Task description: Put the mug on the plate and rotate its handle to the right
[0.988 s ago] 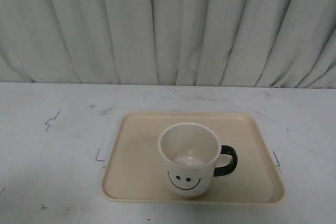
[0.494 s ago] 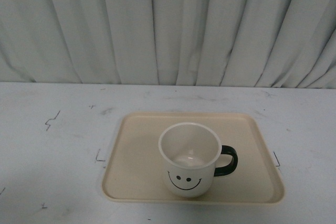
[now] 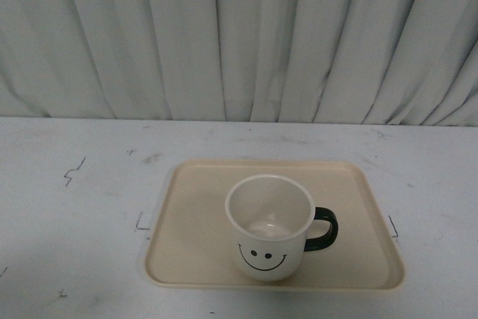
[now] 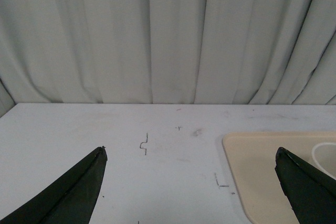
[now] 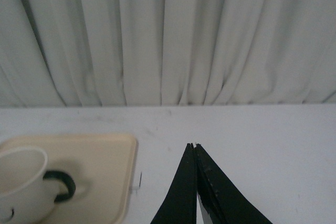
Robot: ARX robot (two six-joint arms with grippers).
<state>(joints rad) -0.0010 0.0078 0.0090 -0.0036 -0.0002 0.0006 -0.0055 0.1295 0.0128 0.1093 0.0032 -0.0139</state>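
The left gripper [image 4: 191, 182] hangs over the bare worktop [image 3: 75, 207] with its jaws spread wide, holding nothing. The mug [image 3: 269, 229] stands upright on the plate [image 3: 194, 214], smiley face toward the robot, its handle [image 3: 325, 229] pointing right. The right gripper [image 5: 195, 148] hovers beside the plate, jaws pressed together and empty.

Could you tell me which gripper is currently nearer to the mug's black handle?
Right. The right gripper, shut, sits off the plate on the handle's side; the left gripper, open, is beyond the plate's opposite edge.
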